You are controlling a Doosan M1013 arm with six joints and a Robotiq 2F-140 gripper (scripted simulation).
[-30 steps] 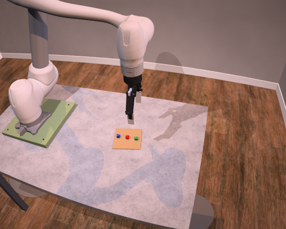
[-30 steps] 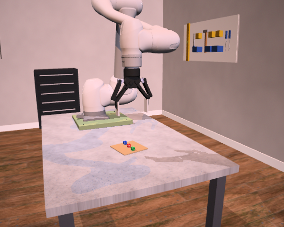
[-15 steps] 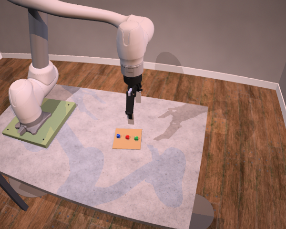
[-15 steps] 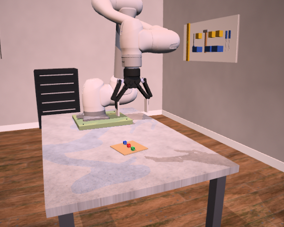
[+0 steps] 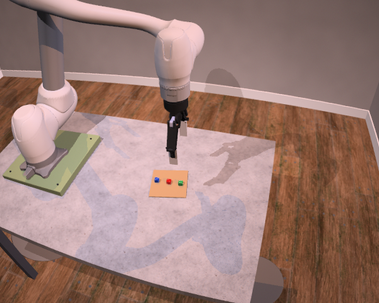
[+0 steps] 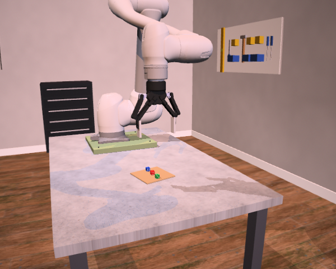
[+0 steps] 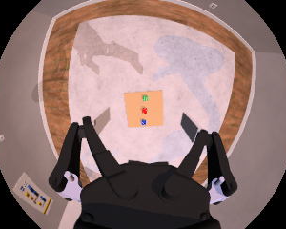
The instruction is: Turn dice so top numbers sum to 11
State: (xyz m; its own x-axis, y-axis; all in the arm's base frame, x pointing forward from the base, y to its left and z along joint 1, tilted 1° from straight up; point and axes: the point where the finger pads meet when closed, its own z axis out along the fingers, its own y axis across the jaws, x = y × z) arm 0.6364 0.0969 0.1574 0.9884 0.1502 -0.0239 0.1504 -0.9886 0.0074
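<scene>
An orange mat [image 5: 168, 191] [image 6: 147, 180] [image 7: 154, 119] lies flat on the table. On it three dice stand apart in a row: a blue die [image 5: 156, 180] [image 6: 147, 168] [image 7: 143, 122], a red die [image 5: 168, 181] [image 6: 152, 172] [image 7: 144, 111] in the middle and a green die [image 5: 180, 183] [image 6: 157, 176] [image 7: 145, 98]. All three seem to lie flat; their top numbers are too small to read. My gripper [image 5: 177, 146] [image 6: 156, 130] [image 7: 146, 115] is wide open and empty, fingers down, high above the table. In the wrist view the mat shows between its fingers.
The grey table [image 5: 215, 146] [image 6: 205, 214] bears the mat and the green base plate [image 5: 80, 160] [image 6: 124, 148] under the arm's foot, left of the mat in the top view. Shadows of the arm fall on the table top. A tool board [image 6: 249, 68] hangs on the wall.
</scene>
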